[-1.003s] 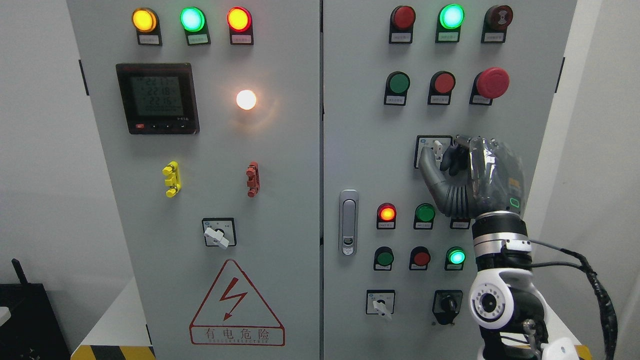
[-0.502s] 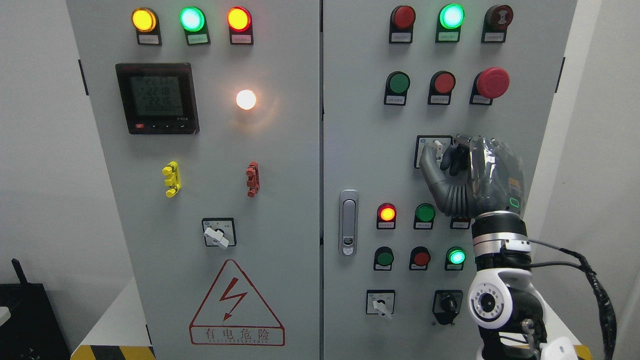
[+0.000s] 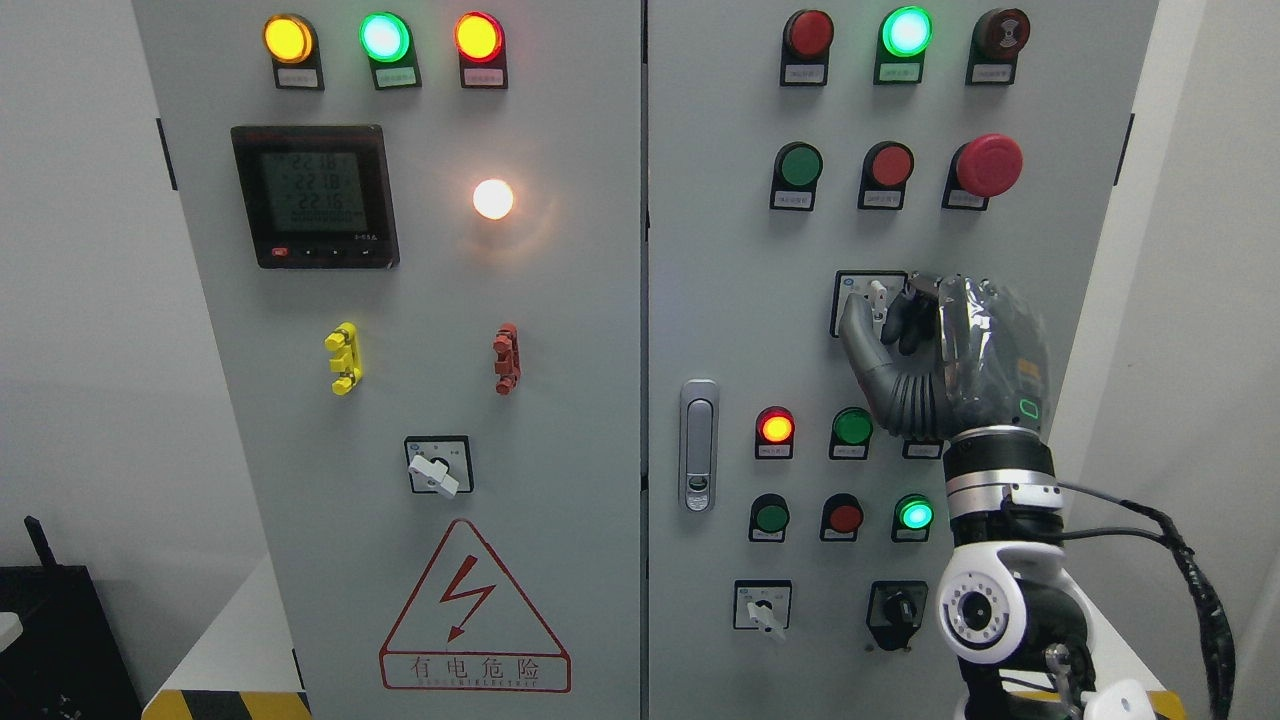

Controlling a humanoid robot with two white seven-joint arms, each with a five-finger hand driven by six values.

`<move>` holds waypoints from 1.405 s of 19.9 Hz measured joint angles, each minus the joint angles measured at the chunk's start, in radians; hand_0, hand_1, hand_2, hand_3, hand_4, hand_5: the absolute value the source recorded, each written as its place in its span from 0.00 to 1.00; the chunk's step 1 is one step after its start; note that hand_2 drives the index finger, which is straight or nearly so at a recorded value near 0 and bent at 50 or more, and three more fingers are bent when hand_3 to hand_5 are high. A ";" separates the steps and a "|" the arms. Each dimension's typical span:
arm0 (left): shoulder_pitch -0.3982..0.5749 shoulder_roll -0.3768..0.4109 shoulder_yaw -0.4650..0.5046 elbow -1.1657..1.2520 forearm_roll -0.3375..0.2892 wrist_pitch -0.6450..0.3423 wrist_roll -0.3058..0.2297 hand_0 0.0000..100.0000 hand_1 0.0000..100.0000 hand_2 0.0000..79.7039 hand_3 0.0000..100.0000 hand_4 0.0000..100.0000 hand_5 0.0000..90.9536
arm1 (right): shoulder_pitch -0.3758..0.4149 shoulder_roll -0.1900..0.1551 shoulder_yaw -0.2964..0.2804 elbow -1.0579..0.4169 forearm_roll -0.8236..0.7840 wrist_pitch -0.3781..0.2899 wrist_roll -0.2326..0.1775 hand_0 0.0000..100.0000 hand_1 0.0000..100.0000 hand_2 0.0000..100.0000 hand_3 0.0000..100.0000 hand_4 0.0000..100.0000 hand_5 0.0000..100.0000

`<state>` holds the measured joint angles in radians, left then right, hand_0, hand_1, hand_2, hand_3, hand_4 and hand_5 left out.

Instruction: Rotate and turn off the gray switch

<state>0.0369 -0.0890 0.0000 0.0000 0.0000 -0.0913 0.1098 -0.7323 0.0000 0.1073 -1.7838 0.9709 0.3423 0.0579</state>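
one right robot hand (image 3: 915, 330) pinched one gray switch (image 3: 877, 297) | four lever switches on the panel (image 3: 720, 250) | nothing moved since before

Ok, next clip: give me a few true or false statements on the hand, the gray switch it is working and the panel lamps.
1. The right hand is at the gray switch on the right-hand door, thumb and fingers closed on its knob. True.
2. The emergency stop button lies below the hand. False: it is above the hand, in the second row of the right door.
3. The white lamp beside the digital meter is lit. True.
4. The left hand grips the door handle. False: no left hand is in view and the handle is untouched.
5. The three top lamps on the left door are all dark. False: amber, green and red are all lit.
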 measured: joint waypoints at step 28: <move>0.000 0.000 0.000 0.000 0.000 0.000 0.000 0.12 0.39 0.00 0.00 0.00 0.00 | 0.204 -0.002 -0.083 -0.213 -0.002 -0.312 -0.133 0.51 0.25 0.18 0.29 0.18 0.13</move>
<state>0.0372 -0.0890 0.0000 0.0000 0.0000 -0.0913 0.1098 -0.5284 -0.0021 0.0246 -1.9967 0.9688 0.0301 -0.0752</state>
